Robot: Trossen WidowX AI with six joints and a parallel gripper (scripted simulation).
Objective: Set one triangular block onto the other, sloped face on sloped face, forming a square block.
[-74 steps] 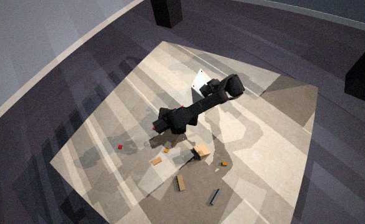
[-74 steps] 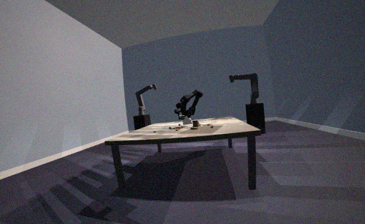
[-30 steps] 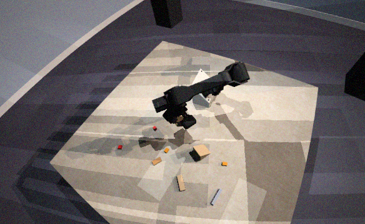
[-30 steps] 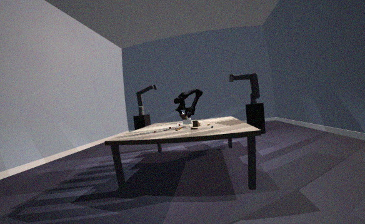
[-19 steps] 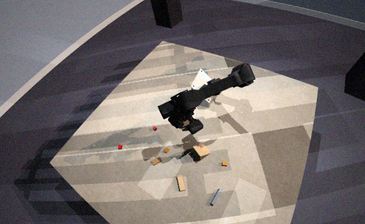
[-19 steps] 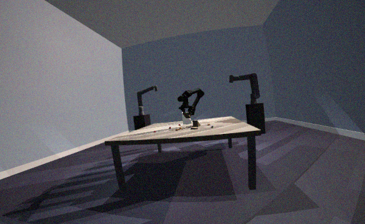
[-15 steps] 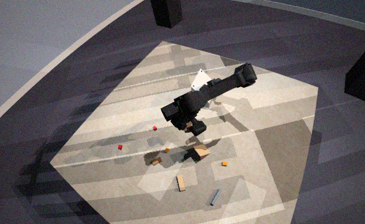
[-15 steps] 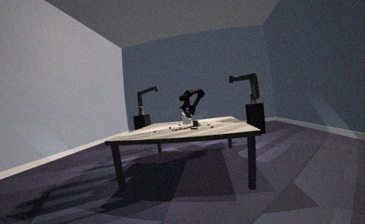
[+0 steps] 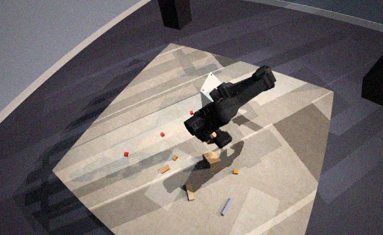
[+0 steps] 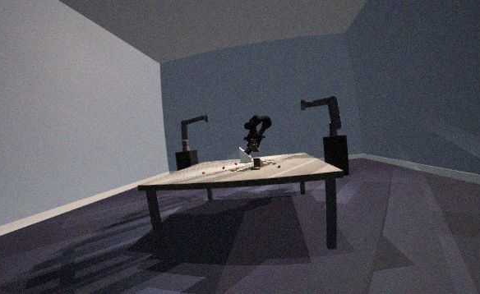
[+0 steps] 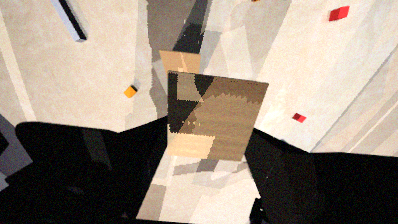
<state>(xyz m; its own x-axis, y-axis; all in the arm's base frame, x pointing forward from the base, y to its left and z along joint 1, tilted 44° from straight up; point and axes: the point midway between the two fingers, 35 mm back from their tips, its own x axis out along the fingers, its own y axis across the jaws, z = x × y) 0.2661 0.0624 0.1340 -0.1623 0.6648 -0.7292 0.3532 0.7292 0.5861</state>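
My gripper (image 9: 214, 137) (image 10: 255, 148) (image 11: 206, 122) is shut on one wooden triangular block (image 9: 213, 134) (image 11: 225, 115), with a finger on either side. It holds the block in the air. The other triangular block (image 9: 212, 157) (image 10: 256, 163) (image 11: 177, 61) rests on the table (image 9: 271, 210), below and beyond the held block. In the wrist view the held block hides most of it. The two blocks look apart. The slope of the held block cannot be made out clearly.
A white upright panel (image 9: 211, 83) (image 10: 245, 156) stands near the arm. Small red cubes (image 9: 162, 134) (image 11: 339, 13), orange pieces (image 9: 235, 172) (image 11: 130, 91), flat tan pieces (image 9: 189, 192) and a grey bar (image 9: 226, 207) (image 11: 65, 20) lie around the lower block.
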